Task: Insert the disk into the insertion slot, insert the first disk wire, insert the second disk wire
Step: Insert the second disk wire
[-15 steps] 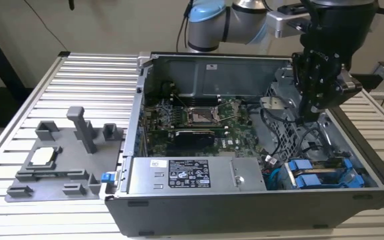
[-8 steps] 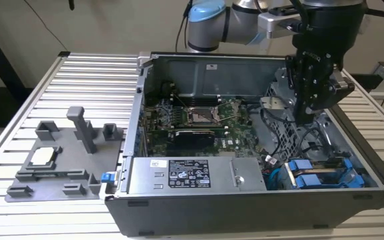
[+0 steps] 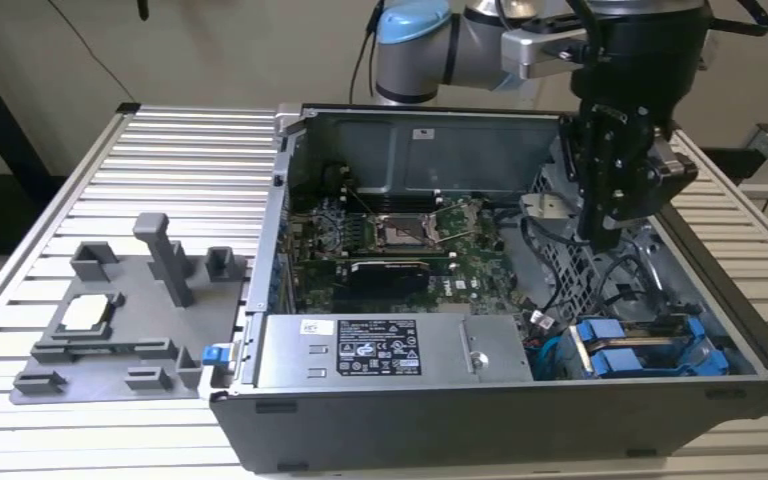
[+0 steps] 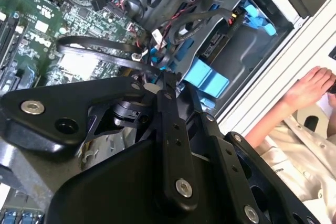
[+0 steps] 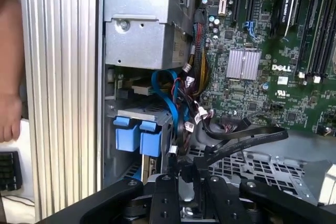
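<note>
Blue-tabbed disk [image 3: 620, 360] inside case [image 3: 491, 430], hand [image 4: 310, 85] outside

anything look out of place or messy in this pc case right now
Nothing looks broken or spilled, but loose black cables loop untidily over the perforated cage, right by the gripper, and a person's hand sits just outside the case.

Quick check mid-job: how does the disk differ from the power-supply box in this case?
The disk wears a bright blue plastic carrier; the power-supply box is bare grey metal with a black-and-white sticker. The disk is much the smaller, the power-supply box bulkier. Both lie inside the open case, along its near wall in the exterior view.
</note>
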You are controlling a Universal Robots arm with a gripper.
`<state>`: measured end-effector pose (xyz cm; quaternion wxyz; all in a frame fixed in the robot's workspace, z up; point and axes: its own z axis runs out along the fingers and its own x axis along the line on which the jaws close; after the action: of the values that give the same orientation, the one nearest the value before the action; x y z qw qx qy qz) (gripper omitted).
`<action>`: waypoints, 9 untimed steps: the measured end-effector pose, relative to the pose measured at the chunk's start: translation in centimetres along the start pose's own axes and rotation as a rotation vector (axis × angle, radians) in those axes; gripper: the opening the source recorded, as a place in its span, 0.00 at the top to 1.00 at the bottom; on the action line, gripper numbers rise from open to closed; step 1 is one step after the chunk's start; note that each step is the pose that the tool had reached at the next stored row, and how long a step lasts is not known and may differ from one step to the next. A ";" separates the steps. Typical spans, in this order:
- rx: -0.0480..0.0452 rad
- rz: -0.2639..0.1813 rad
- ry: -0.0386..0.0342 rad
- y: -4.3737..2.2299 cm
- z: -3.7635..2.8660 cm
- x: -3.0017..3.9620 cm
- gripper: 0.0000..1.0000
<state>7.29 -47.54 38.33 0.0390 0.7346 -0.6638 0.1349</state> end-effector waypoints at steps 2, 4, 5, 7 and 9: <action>0.0025 -0.016 0.0114 0.09 0.03 -0.11 0.73; 0.0043 -0.027 0.0205 0.21 0.06 -0.25 0.73; 0.0051 -0.030 0.0232 0.34 0.07 -0.33 0.73; 0.0104 -0.031 0.0250 0.66 0.06 -0.54 0.73; 0.0154 -0.033 0.0266 0.89 0.03 -0.70 0.73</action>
<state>6.35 -46.98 38.03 0.0443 0.7437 -0.6502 0.1492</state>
